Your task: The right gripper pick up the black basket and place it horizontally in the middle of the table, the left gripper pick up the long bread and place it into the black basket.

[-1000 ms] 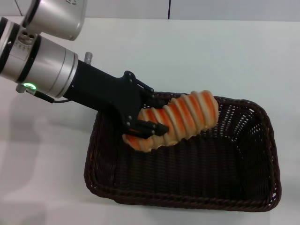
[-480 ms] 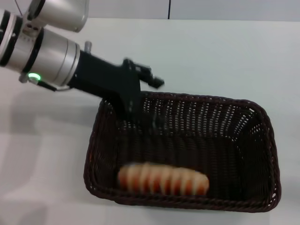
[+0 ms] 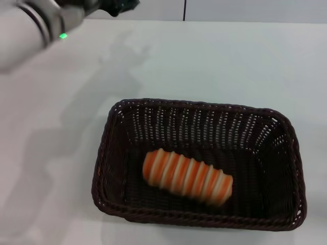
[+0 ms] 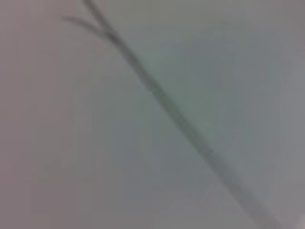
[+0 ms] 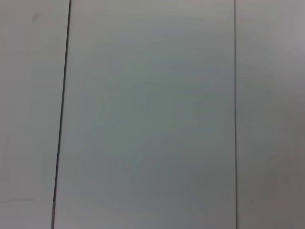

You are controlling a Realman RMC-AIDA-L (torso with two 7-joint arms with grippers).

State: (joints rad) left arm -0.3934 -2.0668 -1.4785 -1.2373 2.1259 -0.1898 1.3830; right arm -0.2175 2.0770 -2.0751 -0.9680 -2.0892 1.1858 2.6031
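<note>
Now the oblong orange-tan long bread with cream stripes [image 3: 187, 177] lies inside the dark woven wicker black basket [image 3: 286, 153], toward its 7 o'clock corner, on the plain white table [image 3: 214, 61]. At 11 o'clock, well apart, hangs the black left gripper [image 3: 118, 6]; its fingers are spread wide.

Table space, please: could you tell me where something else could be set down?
The table is bare behind the black basket and on its left. The long bread fills the basket's middle. The left gripper sits at the far-left corner.
</note>
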